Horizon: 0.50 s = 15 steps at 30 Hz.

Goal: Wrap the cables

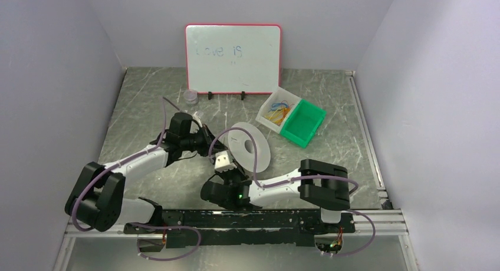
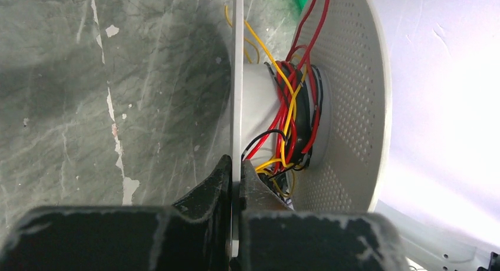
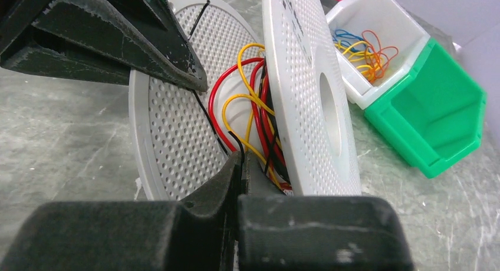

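The left gripper [image 2: 236, 172] jaws clamp the spool [image 2: 354, 76] rim, apparently steadying it; the right gripper [image 3: 240, 165] jaws pinch the black cable [image 3: 209, 119] for winding.

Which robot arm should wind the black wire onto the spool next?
Probably the right. The right gripper already pinches the black cable just between the two discs of the spool. The left gripper is clamped on the spool's rim, likely steadying it.

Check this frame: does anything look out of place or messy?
Yes. The wires on the white reel lie in loose, crossing red, yellow and black loops, some bulging off the hub instead of lying snug. Nothing looks spilled or broken.
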Motion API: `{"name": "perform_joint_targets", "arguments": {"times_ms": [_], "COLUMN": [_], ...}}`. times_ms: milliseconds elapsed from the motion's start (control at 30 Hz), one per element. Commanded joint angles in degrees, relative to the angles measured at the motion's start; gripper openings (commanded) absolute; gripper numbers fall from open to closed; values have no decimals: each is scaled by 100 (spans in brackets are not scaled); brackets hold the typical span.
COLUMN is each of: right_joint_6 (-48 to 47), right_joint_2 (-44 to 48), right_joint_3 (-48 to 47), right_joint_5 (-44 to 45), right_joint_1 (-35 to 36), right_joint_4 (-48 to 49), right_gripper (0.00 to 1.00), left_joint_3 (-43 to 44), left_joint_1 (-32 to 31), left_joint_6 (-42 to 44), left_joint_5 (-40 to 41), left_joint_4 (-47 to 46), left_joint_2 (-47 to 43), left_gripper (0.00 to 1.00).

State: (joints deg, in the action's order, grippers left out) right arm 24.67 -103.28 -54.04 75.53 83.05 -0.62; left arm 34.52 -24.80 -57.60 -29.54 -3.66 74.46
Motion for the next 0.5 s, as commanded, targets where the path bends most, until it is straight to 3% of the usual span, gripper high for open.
{"name": "perform_joint_targets", "arguments": {"times_ms": [0,267,467], "right_joint_6": [51,-728,-864], "right_joint_2": [-458,-632,-776], "right_joint_3": [513,762,692], "right_joint_5": [-71,-354,-389], "right_joint_1": [-137,-406,-539], "right_joint_4": [-1091,-187,-14], "right_gripper": [0,0,11], "left_joint_3": [174,84,10], "left_joint_1": [432,565,656], "left_joint_6": [-240,-31,67], "left_joint_5": [-469,-976,-1276], "left_joint_4": [-1359,-1516,-1693], "left_joint_2": [25,696,1149], "left_gripper": [9,17,21]}}
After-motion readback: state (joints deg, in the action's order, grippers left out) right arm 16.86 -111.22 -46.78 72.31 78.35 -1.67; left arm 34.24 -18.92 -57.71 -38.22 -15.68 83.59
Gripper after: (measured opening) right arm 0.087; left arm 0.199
